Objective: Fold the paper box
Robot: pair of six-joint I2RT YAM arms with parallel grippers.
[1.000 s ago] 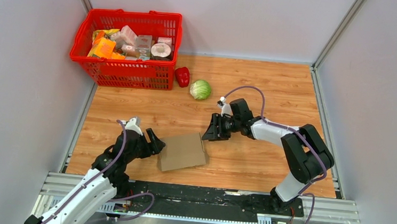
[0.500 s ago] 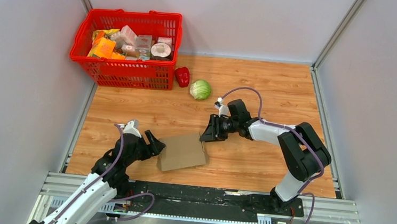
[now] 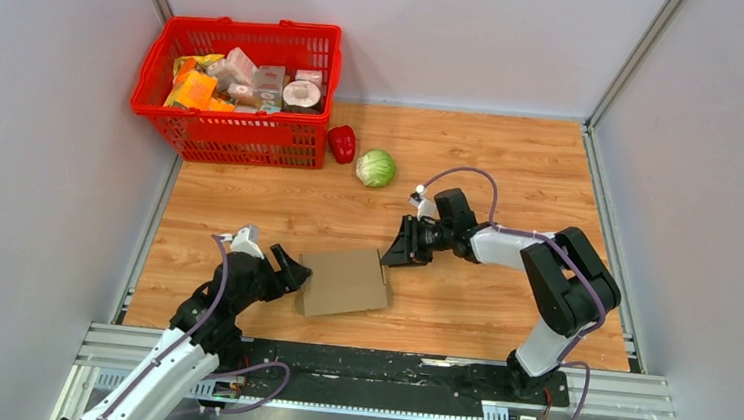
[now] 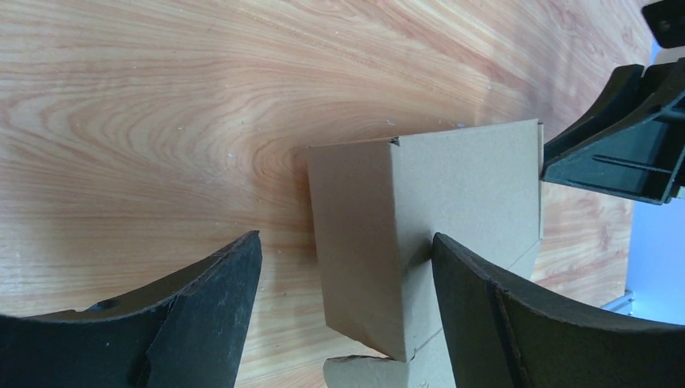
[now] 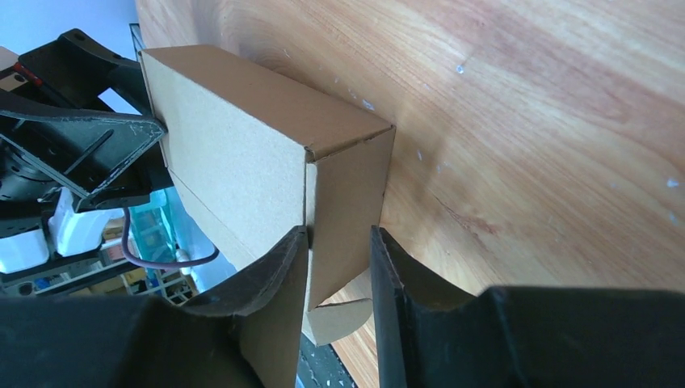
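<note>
The paper box (image 3: 344,281), plain brown cardboard, lies flattish on the wooden table between the two arms. At its left end my left gripper (image 3: 293,268) stands open. In the left wrist view the left gripper (image 4: 347,238) straddles a corner of the box (image 4: 452,194): one finger (image 4: 476,299) rests against the top face, the other stands apart on the wood. At the right end my right gripper (image 3: 397,252) meets the box. The right wrist view shows the right gripper (image 5: 338,241) narrow, both fingers against the box's end wall (image 5: 347,202). A rounded flap (image 5: 343,319) hangs below.
A red mesh basket (image 3: 293,149) full of small packages stands at the back left. A red pepper (image 3: 341,143) and a green cabbage (image 3: 376,167) lie beside it, behind the right arm. Grey walls close in both sides of the table.
The right gripper's jaws have narrowed onto the box's right end. The left arm has crept slightly toward the box, its jaws still wide. The box has hardly moved.
</note>
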